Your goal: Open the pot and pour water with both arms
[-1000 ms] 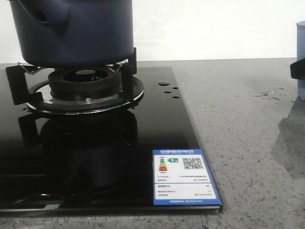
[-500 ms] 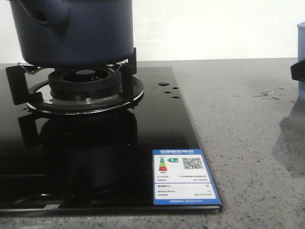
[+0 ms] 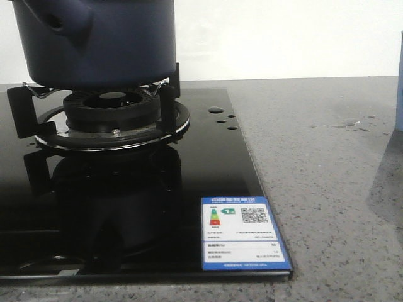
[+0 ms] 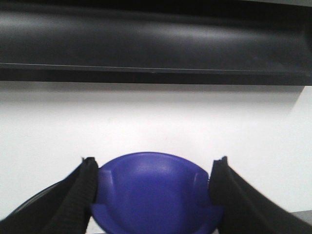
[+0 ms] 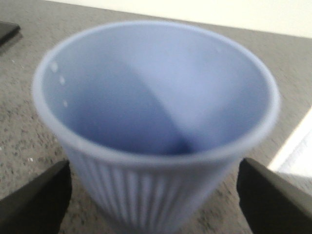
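The dark navy pot (image 3: 107,44) stands on the burner at the far left, its stubby handle (image 3: 63,19) facing me; its top is cut off by the picture's edge. My left gripper (image 4: 155,162) is shut on a dark blue rounded lid (image 4: 156,195), held up in front of a white wall. My right gripper (image 5: 153,163) is closed around the upper wall of a pale blue ribbed cup (image 5: 156,122), both fingers against its sides. In the front view only a sliver of the cup (image 3: 400,94) shows at the right edge, and neither gripper shows there.
The pot sits on a gas burner (image 3: 113,116) with black supports, on a black glass cooktop (image 3: 189,189) bearing a blue and white label (image 3: 242,233). Grey speckled counter (image 3: 327,189) lies to the right, with a few water drops (image 3: 351,123). A dark hood (image 4: 156,44) hangs above the lid.
In the front view the right gripper's black finger has slid out past the right edge, and the cup and its shadow have shifted right with it. The pot has not moved.
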### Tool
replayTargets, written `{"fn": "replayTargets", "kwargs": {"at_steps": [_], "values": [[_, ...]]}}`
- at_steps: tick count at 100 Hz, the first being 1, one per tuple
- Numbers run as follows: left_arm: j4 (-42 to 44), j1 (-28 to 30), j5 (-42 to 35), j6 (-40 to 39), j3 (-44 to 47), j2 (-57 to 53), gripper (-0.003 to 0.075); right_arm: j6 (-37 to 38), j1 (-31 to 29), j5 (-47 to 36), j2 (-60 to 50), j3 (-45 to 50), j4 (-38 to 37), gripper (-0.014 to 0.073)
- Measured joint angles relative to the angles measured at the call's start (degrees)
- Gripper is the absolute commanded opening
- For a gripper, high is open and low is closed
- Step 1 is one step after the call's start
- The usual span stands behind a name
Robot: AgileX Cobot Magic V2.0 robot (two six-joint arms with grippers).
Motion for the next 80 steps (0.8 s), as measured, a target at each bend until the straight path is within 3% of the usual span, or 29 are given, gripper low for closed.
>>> {"fn": "replayTargets", "kwargs": {"at_steps": [26, 80], "values": [[-0.3, -2.6, -0.1, 0.0, 0.0, 0.0, 0.0358, 6.8, 0.0, 9.3, -15.3, 4.0, 0.1, 0.0622], [-0.3, -17.5, -5.1, 0.0, 0.0, 9.5, 0.0358, 7.5, 5.0, 29.9, -42.7, 8.1, 1.0, 0.0621]]}}
